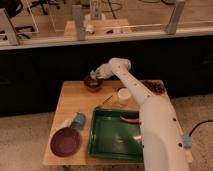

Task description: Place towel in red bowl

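— Where do we see the tool [95, 76]?
— Over the red bowl [92, 86] at the surface's [75, 102] far edge, a pale towel [92, 74] at its tip; its grip we cannot tell

- I see the red bowl [92, 86], dark and upright, at the desk's [75, 102] far edge.
- The pale towel [93, 75] is bunched just above it, at my end effector [96, 76].

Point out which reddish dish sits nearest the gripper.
The small red bowl at the far edge of the table, directly under the gripper; the maroon dish lies at the near left corner.
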`<state>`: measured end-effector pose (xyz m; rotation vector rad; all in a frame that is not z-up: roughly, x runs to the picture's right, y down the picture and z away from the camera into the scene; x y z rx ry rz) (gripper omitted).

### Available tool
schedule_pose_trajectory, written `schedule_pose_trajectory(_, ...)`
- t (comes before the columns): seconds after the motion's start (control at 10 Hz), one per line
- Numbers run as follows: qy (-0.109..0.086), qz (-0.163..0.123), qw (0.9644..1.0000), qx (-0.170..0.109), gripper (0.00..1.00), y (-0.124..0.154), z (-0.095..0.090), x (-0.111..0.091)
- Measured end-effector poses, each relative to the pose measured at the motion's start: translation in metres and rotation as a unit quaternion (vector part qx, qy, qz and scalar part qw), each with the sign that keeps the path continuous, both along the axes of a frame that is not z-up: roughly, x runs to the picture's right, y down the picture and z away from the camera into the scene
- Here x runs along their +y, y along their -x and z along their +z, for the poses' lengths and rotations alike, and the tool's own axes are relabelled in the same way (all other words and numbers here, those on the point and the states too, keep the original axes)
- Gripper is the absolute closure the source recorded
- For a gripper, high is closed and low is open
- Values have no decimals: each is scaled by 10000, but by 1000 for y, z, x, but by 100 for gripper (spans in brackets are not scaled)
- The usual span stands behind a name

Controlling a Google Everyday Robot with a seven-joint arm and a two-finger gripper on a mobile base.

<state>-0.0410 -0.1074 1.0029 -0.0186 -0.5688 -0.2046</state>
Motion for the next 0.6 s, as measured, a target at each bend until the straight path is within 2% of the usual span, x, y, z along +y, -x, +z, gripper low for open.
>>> schedule_pose_trajectory(0.1, -14, -11, 10000, -3, 26, -1, -2, 0)
schedule_pose_trajectory(0.2, -38, 13, 10000, -20, 20, -3, -15, -2)
schedule_pose_trajectory(0.6, -154, 215, 9995, -188, 20, -9, -69, -21)
